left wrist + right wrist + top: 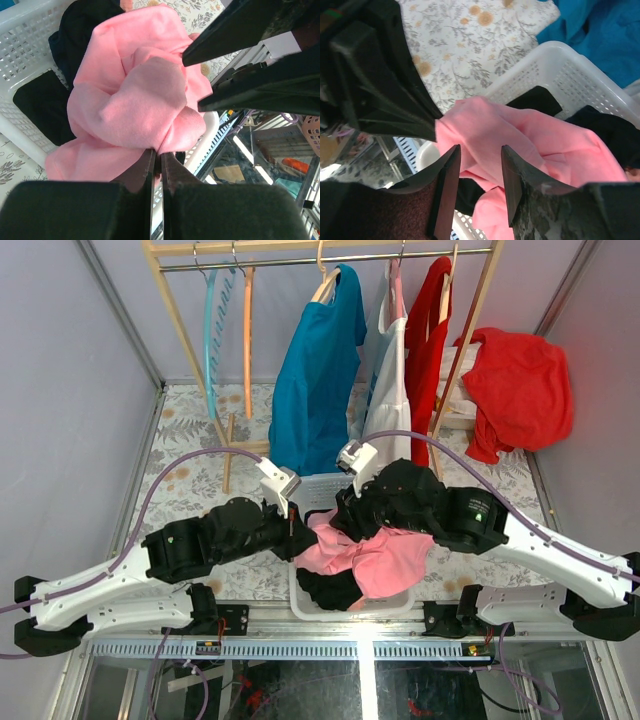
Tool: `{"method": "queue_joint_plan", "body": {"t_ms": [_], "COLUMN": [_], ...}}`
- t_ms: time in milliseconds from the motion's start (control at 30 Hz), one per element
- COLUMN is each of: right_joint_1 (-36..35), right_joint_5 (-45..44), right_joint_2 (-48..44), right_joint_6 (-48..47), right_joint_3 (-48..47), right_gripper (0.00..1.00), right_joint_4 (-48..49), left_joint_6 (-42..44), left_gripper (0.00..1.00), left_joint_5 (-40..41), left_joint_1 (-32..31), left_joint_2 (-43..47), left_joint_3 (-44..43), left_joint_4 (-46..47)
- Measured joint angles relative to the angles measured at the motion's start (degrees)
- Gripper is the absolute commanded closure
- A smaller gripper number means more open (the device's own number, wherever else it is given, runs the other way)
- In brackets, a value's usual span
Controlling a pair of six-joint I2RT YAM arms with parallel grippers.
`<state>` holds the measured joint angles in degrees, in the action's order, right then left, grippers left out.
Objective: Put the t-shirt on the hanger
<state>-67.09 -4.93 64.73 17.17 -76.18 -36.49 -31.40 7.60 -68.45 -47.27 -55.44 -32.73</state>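
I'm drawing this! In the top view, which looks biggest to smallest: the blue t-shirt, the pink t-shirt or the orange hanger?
1. blue t-shirt
2. pink t-shirt, bunched and partly hidden
3. orange hanger, thin

left gripper (157,153) squeezed tight on bunched-up pink t-shirt (135,95), white basket (25,35) with black clothes (37,102) just past the fingertips

Plain pale grey walls (70,390) stand on my left and on my right, with metal posts in the far corners. My table (190,438) has a cloth with grey and yellow flowers. At its far side stands a wooden clothes rack (177,315) with a metal rail (290,261). The light is soft and even.
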Motion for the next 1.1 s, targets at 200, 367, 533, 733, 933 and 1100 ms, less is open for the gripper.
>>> {"method": "queue_joint_plan", "body": {"t_ms": [200,367,533,733,933,1100], "right_joint_1": [0.0,0.0,0.0,0.0,0.0,0.0], "right_joint_5": [4.22,5.68,5.44,4.85,4.42,3.87], "right_joint_2": [-1.25,-0.61,1.79,4.83,5.35,5.51], "right_joint_6": [-0.81,-1.31,-1.9,-2.43,-2.45,-2.45], "right_joint_3": [0.37,0.42,0.42,0.42,0.42,0.42], "right_gripper": [0.44,0.45,0.49,0.49,0.51,0.61], "right_joint_4": [2.08,2.75,2.51,2.54,3.02,3.39], "left_joint_6": [-0.02,-0.02,-0.02,-0.02,0.0,0.0], "left_gripper": [1.0,1.0,1.0,1.0,1.0,1.0], "left_joint_5": [0.02,0.02,0.02,0.13,0.35,0.37], "left_joint_1": [-0.02,-0.04,-0.04,-0.04,-0.04,-0.02], "left_joint_2": [-0.02,-0.2,-0.28,0.59,1.81,2.47], "left_joint_3": [0.09,0.09,0.09,0.09,0.09,0.11], "left_joint_4": [0.0,-0.02,-0.15,-0.72,-1.38,-1.57]}}
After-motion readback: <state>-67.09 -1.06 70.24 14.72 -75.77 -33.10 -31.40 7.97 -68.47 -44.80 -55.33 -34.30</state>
